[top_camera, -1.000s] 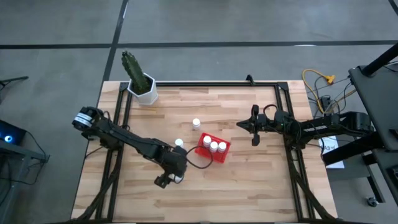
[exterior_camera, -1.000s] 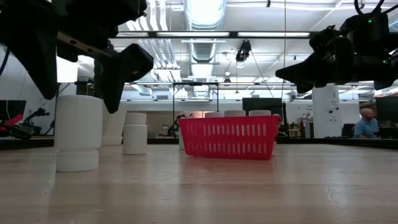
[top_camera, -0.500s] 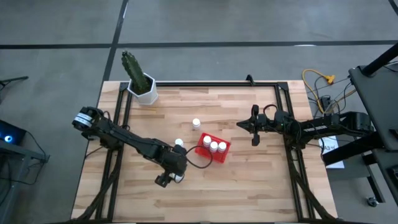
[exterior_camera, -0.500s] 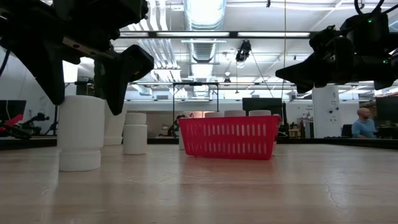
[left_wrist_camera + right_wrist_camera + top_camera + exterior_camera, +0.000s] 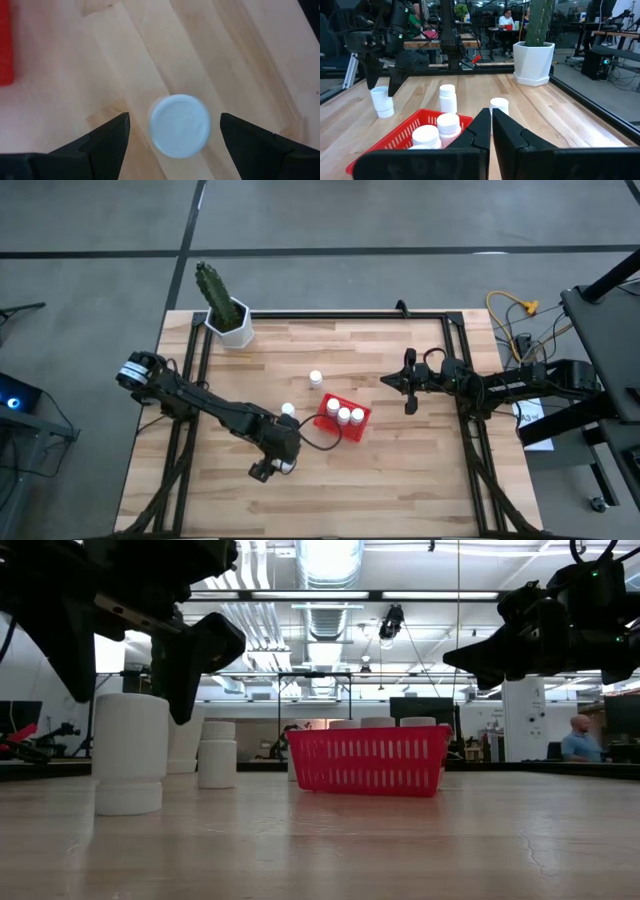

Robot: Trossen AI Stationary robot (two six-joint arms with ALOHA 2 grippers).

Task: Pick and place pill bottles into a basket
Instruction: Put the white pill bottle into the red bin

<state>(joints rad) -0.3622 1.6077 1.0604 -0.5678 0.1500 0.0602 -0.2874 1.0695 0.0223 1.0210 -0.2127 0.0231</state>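
The left hand [image 5: 172, 131] hangs spread wide over an upside-down pill bottle [image 5: 180, 125] on the table [image 5: 400, 480], fingers either side, not touching. Just right, the red basket [image 5: 342, 418] holds three bottles. Farther right, the right hand [image 5: 407, 402] hovers clenched.

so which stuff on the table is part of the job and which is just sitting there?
Job:
- red basket, three pill bottles inside
- bottle under the open left gripper, standing on the table
- two more loose bottles
- right gripper, shut, waiting beside the basket

Just there:
- white cactus pot, at the table's far corner
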